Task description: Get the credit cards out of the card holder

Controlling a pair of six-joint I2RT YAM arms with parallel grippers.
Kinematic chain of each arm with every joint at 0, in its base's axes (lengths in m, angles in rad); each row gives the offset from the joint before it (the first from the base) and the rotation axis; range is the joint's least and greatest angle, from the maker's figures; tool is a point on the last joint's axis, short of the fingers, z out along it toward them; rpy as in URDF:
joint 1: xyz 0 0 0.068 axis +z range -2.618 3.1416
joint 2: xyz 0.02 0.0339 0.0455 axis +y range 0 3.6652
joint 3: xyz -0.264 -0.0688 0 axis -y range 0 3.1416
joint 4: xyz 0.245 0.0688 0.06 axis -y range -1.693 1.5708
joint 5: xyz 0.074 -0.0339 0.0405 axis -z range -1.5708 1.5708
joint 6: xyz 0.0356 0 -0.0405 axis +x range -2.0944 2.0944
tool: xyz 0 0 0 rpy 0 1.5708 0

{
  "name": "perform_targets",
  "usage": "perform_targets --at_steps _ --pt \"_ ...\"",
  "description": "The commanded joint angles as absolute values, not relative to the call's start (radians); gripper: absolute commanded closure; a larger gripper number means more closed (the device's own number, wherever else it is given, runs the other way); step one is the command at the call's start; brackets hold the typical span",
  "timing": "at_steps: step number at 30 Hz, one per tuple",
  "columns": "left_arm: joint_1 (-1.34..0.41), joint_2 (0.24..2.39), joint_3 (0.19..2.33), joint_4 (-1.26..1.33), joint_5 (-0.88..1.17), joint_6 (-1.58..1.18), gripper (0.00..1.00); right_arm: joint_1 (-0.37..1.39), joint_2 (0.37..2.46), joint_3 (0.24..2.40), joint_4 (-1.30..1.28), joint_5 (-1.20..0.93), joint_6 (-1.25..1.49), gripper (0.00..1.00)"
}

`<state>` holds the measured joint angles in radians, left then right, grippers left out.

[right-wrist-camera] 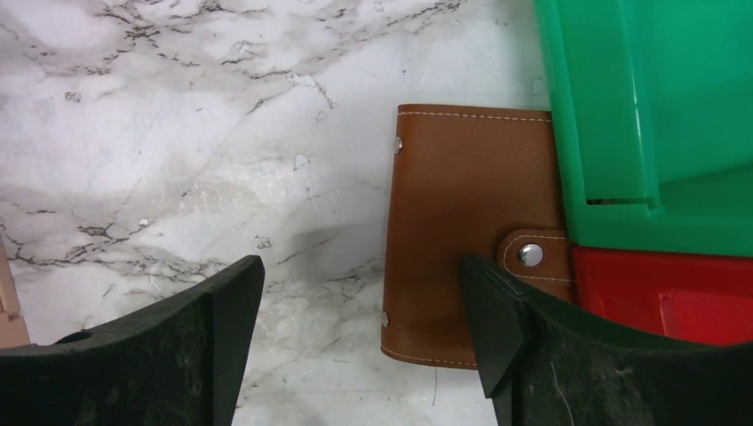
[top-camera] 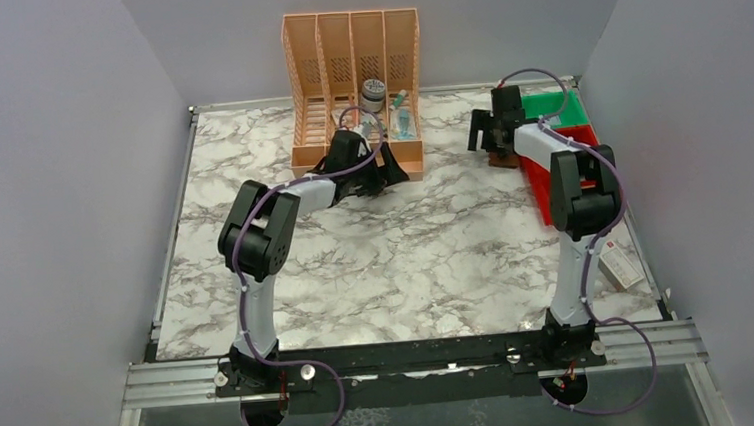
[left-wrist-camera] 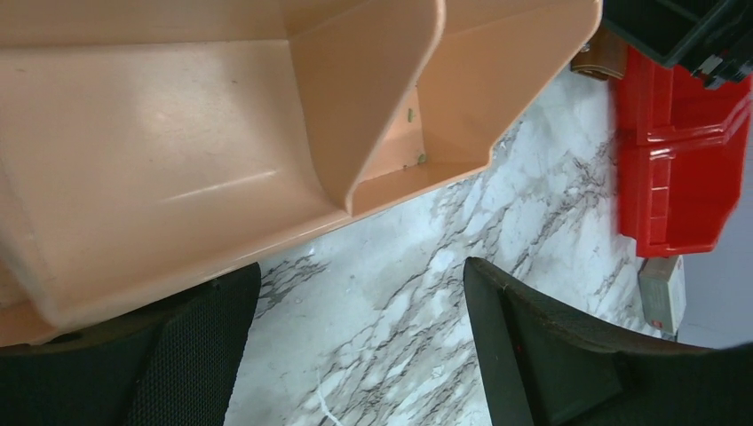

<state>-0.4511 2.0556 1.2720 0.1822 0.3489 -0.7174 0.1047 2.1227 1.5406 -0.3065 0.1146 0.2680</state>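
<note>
The brown card holder (right-wrist-camera: pixel 471 231) lies shut and flat on the marble, its snap tab (right-wrist-camera: pixel 531 255) fastened, pressed against the green and red bins. It also shows in the top view (top-camera: pixel 501 159) and as a brown corner in the left wrist view (left-wrist-camera: pixel 597 59). No credit cards are visible. My right gripper (right-wrist-camera: pixel 360 293) is open just above the table, its right finger (right-wrist-camera: pixel 533 355) over the holder's near right part, its left finger over bare marble. My left gripper (left-wrist-camera: pixel 362 284) is open and empty, over the marble at the peach organiser's front edge.
The peach file organiser (top-camera: pixel 353 64) stands at the back centre and fills the upper left of the left wrist view (left-wrist-camera: pixel 178 133). A green bin (right-wrist-camera: pixel 657 106) and a red bin (right-wrist-camera: pixel 675 293) sit at the back right. A small white box (top-camera: pixel 619 266) lies near the right edge.
</note>
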Motion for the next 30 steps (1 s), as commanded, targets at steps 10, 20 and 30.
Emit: perform_targets --at_steps 10,20,30 --pt "-0.481 2.072 1.298 0.267 0.359 -0.738 0.14 0.111 1.928 1.162 -0.296 -0.071 0.342 0.25" --pt "-0.534 1.851 1.099 0.267 0.316 -0.678 0.12 0.158 1.471 0.865 -0.285 -0.079 0.405 0.27" --pt "-0.617 1.599 0.915 0.214 0.255 -0.627 0.12 0.158 1.581 1.033 -0.319 0.078 0.373 0.25"
